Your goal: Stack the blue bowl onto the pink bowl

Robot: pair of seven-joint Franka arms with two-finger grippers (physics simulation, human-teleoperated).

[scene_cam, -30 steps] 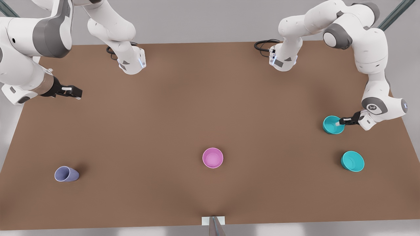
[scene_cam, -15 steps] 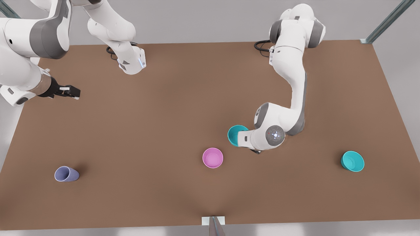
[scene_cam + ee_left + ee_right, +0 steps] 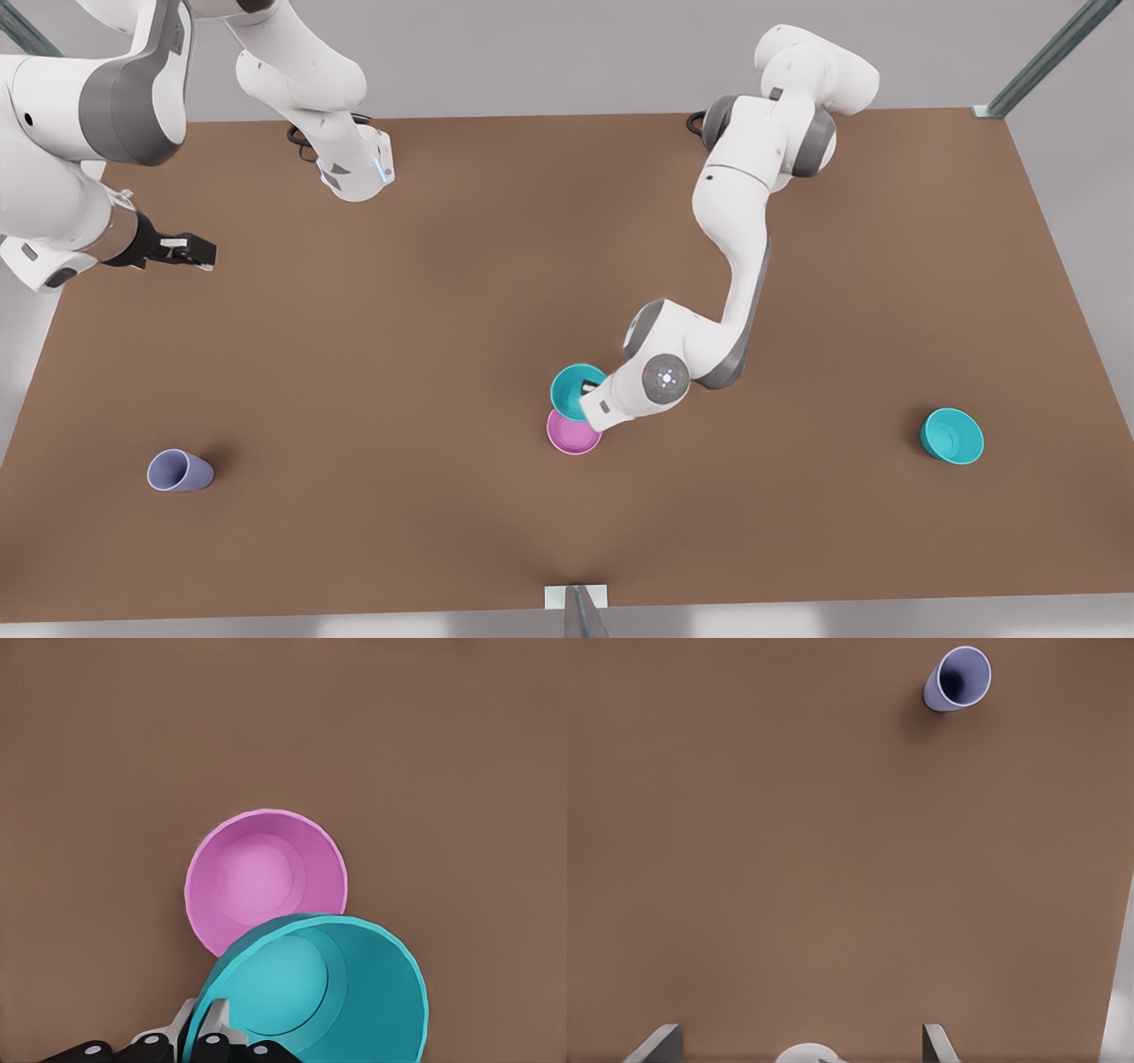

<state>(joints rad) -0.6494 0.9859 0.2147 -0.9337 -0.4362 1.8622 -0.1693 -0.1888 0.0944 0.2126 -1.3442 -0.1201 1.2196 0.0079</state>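
Note:
My left gripper (image 3: 586,387) is shut on the rim of the blue bowl (image 3: 572,390), a teal bowl held in the air at the table's middle. In the left wrist view the blue bowl (image 3: 328,992) overlaps the near edge of the pink bowl (image 3: 261,877), off-centre from it, with one finger (image 3: 205,1032) outside its wall. The pink bowl (image 3: 571,437) stands upright on the table, partly covered by the blue one. My right gripper (image 3: 193,252) waits open over the table's edge at the front view's left, its fingertips (image 3: 660,1041) wide apart.
A second teal bowl (image 3: 952,436) sits near the front view's right edge. A lavender cup (image 3: 180,470) (image 3: 958,678) stands upright at the front view's lower left. The brown table (image 3: 372,337) is bare between them.
The left arm has carried the blue bowl from the front view's right to the middle, now partly above the pink bowl. The right arm has barely moved.

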